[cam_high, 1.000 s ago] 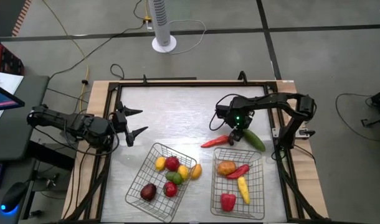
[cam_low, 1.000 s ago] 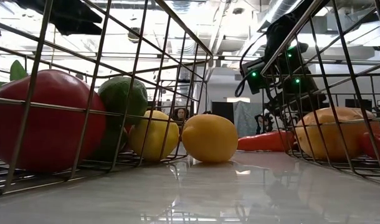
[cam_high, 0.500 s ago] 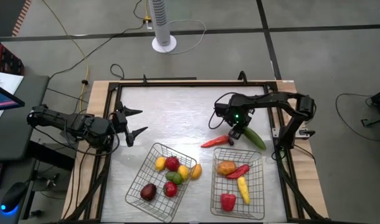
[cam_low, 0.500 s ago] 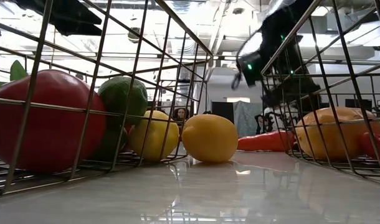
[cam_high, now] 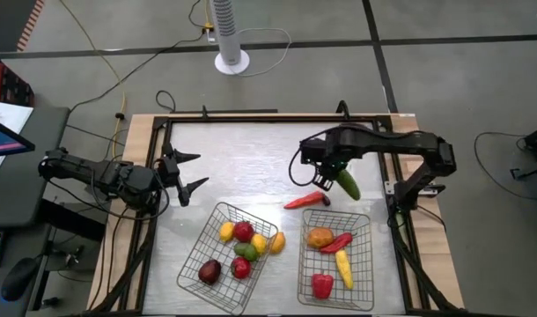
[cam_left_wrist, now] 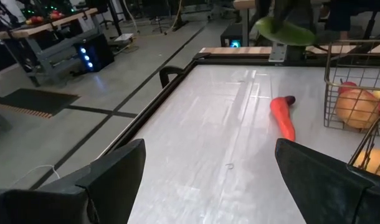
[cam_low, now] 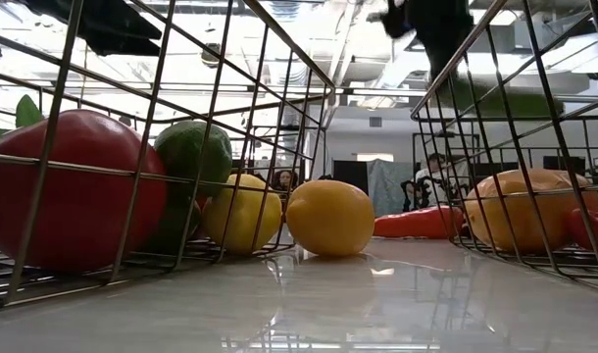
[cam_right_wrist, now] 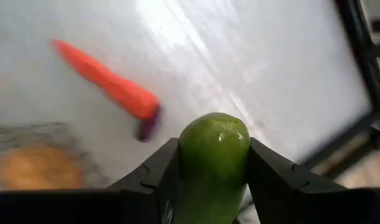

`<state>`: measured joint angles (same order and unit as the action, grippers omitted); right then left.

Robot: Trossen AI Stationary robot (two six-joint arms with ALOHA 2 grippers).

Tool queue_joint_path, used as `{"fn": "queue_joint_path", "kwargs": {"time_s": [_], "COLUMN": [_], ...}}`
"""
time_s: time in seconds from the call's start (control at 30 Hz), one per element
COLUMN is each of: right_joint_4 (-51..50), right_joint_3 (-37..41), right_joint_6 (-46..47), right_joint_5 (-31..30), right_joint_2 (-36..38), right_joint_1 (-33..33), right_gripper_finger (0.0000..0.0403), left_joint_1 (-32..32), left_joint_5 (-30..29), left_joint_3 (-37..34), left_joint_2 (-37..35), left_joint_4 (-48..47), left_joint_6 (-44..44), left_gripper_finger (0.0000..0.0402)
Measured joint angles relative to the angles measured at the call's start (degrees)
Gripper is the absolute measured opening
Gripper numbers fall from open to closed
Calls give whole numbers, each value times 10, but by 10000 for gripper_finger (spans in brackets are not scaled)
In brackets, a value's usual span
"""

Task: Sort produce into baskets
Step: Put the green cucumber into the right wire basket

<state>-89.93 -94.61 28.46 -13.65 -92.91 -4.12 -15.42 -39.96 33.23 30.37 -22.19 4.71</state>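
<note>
High view: silver wire-grid baskets [cam_high: 217, 280] mostly filled; right gripper [cam_high: 335, 173] clamps long green cucumber [cam_high: 347, 183]; red chili [cam_high: 304, 201] remains on table; left gripper [cam_high: 187, 173] idle, fingers wide.

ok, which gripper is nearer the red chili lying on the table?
Right. The right gripper, shut on the cucumber, is just beyond the chili; the left gripper waits open across the table.

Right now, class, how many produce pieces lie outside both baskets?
3: a red chili on the table, a yellow piece beside the left basket, and the cucumber held aloft by the right gripper.
</note>
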Motion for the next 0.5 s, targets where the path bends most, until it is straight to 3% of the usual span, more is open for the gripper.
{"fn": "queue_joint_path", "kwargs": {"time_s": [0.13,0.33,0.5], "right_joint_4": [35,64,93], "right_joint_3": [-32,-32,12], "right_joint_6": [22,54,92], "right_joint_5": [41,43,37], "right_joint_2": [20,18,16], "right_joint_1": [51,137,187], "right_gripper_finger": [185,189,228], "left_joint_1": [0,0,0], "left_joint_5": [0,2,3], "left_joint_3": [0,0,0], "left_joint_2": [0,0,0], "left_joint_4": [10,11,11], "left_joint_6": [0,3,3], "left_gripper_finger": [345,345,345]}}
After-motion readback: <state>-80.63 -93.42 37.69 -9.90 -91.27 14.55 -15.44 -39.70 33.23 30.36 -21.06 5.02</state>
